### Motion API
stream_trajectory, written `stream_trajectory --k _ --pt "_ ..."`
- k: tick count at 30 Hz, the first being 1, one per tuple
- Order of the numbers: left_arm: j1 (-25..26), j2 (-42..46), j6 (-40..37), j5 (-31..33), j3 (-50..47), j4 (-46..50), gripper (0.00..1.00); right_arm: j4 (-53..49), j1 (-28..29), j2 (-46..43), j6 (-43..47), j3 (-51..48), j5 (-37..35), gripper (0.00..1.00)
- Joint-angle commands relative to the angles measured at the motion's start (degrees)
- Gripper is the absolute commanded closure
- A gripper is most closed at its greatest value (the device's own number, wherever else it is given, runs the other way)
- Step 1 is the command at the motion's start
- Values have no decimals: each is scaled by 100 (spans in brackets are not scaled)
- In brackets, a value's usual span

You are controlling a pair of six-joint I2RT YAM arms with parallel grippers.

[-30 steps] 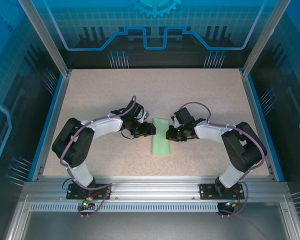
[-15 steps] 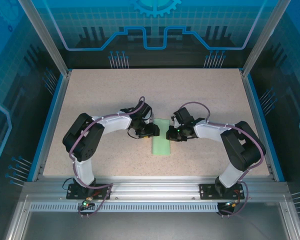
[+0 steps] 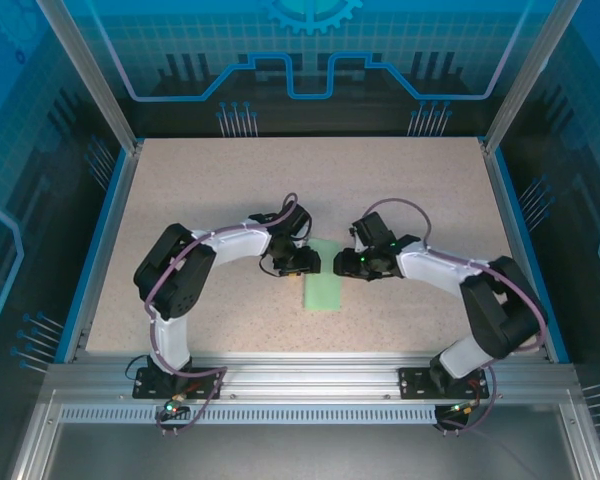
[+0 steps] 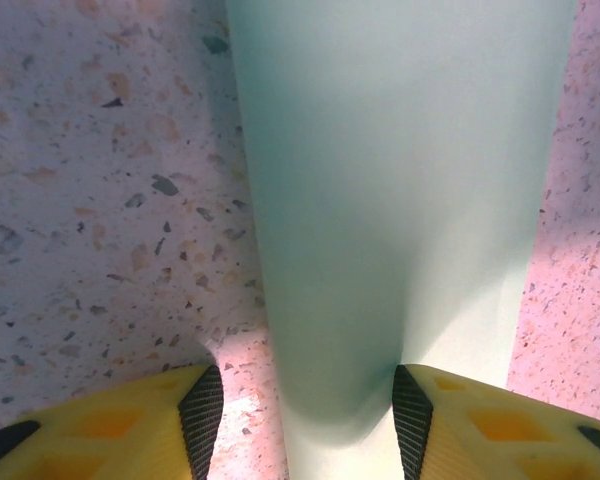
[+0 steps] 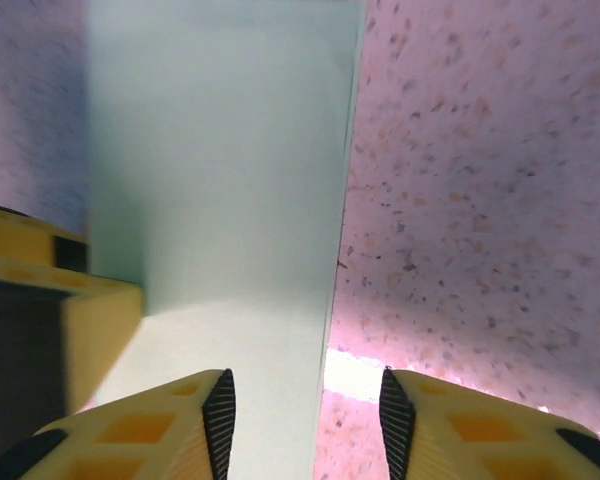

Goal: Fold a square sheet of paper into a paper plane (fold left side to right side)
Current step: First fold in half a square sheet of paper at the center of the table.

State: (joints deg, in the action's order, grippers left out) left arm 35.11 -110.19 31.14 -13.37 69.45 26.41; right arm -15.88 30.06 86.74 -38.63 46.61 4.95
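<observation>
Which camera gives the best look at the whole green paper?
The top external view: the green paper shows there as one narrow folded strip, most of its outline visible. Both wrist views give only a close-up stretch of the paper, not its full length.

Flat speckled beige worktop [image 3: 380, 190], bordered at the sides by blue strips [image 3: 102, 240]; ribbed silver aluminium rail [image 3: 310, 378] along near edge; blue gear-printed panel [image 3: 310, 45] behind.
</observation>
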Motion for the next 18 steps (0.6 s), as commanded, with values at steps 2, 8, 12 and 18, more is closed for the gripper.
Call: stream_trajectory --k 2,8,12,18 --pt "157 -390 -123 183 141 294 47 -149 -180 -769 -155 -400 -487 43" --pt "213 -535 -99 236 275 423 46 -71 -461 -1651 -388 -915 -548 25" --pt "207 -604 -42 285 321 462 46 -241 -607 -2028 -360 -1060 -580 22" --pt "211 -635 70 411 331 513 46 -395 -701 -2272 -338 -1155 -586 21"
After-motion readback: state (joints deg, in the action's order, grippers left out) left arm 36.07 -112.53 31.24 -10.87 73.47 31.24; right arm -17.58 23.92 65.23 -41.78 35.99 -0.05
